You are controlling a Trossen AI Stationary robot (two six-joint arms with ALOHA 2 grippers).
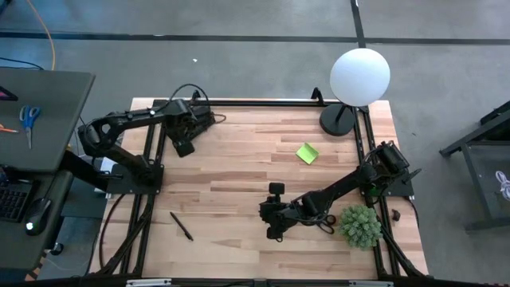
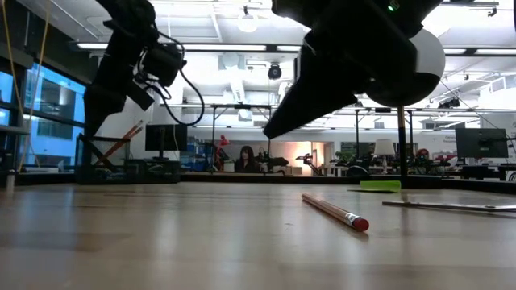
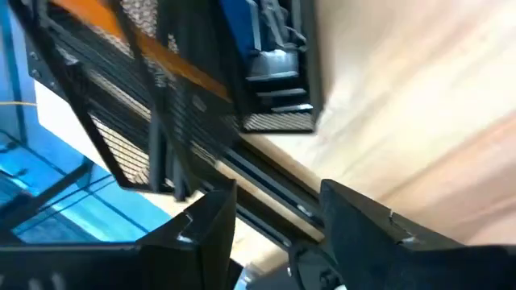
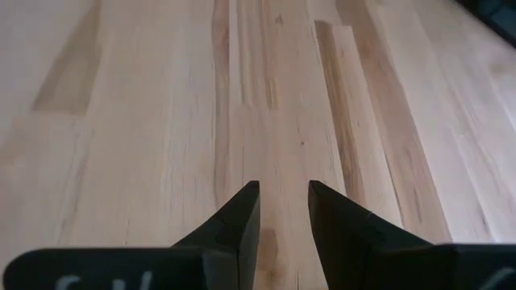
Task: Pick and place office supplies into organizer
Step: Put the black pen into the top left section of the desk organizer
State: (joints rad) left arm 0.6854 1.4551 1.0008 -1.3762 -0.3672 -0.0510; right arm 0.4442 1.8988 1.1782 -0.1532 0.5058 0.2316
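We are looking down on a wooden surface. Our left end effector is hovering at the far left corner, over the organizer, a black mesh tray just ahead of its fingers; those fingers are standing apart with nothing between them. Inside the tray we are seeing an orange pencil lying along the mesh wall, and something blue. Our right end effector is hanging low over the near middle of the surface, its fingers slightly spread over bare wood, pinching nothing. A black pen is lying near the front left, its long axis running diagonally from far-left to near-right. A lime-green sticky-note pad is resting flat right of centre, turned cornerwise. In the low view, a pencil is lying with its eraser end toward the camera.
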